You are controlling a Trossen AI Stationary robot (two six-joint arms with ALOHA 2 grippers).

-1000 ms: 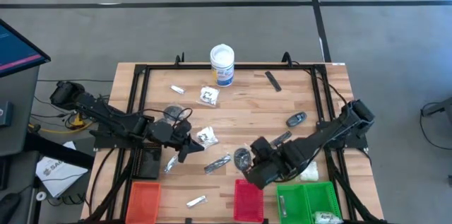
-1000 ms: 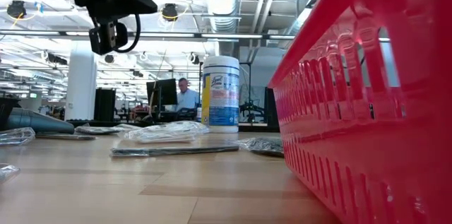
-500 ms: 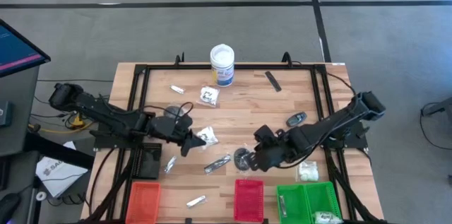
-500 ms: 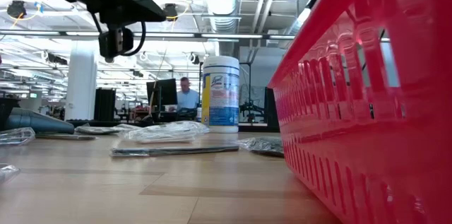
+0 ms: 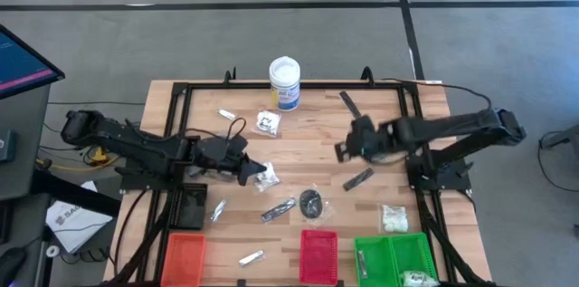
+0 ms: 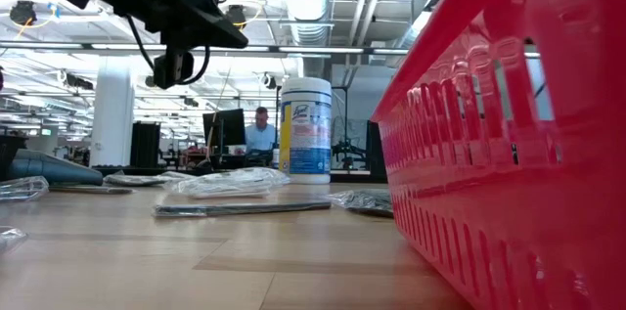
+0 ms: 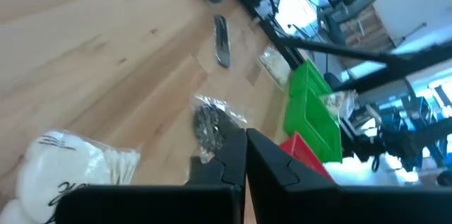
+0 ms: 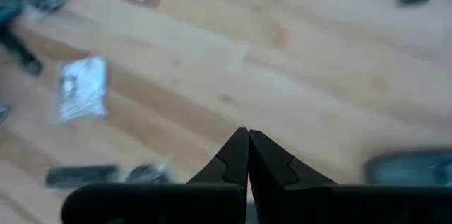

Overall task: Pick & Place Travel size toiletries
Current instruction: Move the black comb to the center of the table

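Travel size toiletries lie scattered on the wooden table: a clear packet with white contents (image 5: 266, 176), another packet (image 5: 267, 122), slim black sticks (image 5: 359, 178) (image 5: 349, 103), a dark disc in a packet (image 5: 311, 202) and silvery sachets (image 5: 279, 209). My left gripper (image 5: 246, 174) is shut and hovers above the table just left of the clear packet (image 7: 63, 174), as the low view shows (image 6: 174, 67). My right gripper (image 5: 342, 151) is shut, tilted down over bare wood right of centre (image 8: 247, 133). Neither holds anything.
A tall white tub with a blue label (image 5: 284, 83) stands at the far edge. Orange (image 5: 184, 255), red (image 5: 317, 255) and green (image 5: 395, 258) trays line the near edge. A white packet (image 5: 394, 218) lies just beyond the green tray. A black frame borders the table.
My right gripper has swept from beside the red tray toward the table's far edge, rolling as it went, and stays shut. My left gripper has swung a little toward the far edge, closer to the clear packet. No item has moved.
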